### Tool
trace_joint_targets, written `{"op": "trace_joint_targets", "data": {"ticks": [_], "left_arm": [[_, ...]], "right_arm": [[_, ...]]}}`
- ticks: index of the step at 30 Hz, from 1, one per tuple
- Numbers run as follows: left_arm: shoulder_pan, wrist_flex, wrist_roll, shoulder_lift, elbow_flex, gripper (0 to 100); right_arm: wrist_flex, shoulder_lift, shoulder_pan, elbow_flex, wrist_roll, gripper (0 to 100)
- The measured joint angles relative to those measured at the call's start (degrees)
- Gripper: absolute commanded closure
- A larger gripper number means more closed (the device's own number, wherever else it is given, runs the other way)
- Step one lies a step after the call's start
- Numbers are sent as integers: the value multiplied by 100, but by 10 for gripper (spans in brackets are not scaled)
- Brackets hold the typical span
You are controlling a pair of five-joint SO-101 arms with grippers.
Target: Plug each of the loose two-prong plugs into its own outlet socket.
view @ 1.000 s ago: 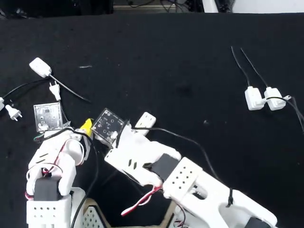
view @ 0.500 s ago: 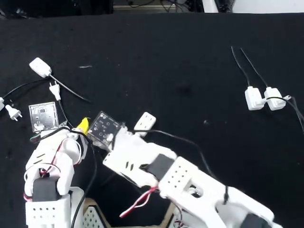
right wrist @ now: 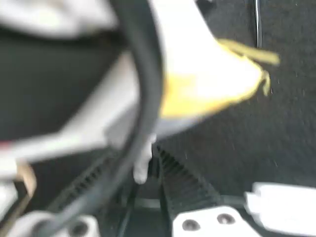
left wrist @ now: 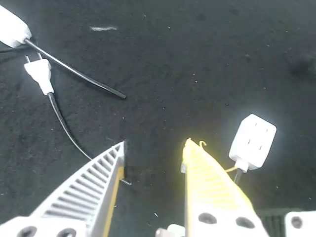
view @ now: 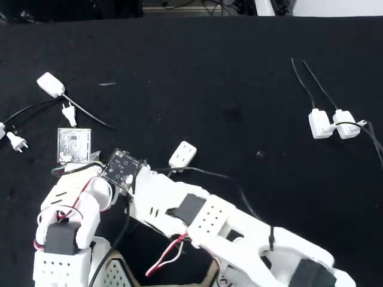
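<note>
Left hand (left wrist: 155, 144) gapes over the black table (view: 209, 72).

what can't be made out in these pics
Right gripper: right wrist view, blurred, crossed by a black cable; its hold is unreadable.
White block: same view, cut off by the edge.
Two white pieces far right: high view, too small to tell plug from socket.
White piece: high view, cut off by the left edge.

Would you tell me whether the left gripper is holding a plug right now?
No, the left gripper is open with nothing between its fingers; a loose plug lies apart on the table.
</note>
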Motion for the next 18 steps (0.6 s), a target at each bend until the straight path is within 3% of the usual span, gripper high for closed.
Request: {"op": "trace_joint_targets", "data": {"ticks": [18], "left_arm": [[-158,-44,-97,-9,141,805]], "right_arm": [[466,-1793,0,360,18,988]]}}
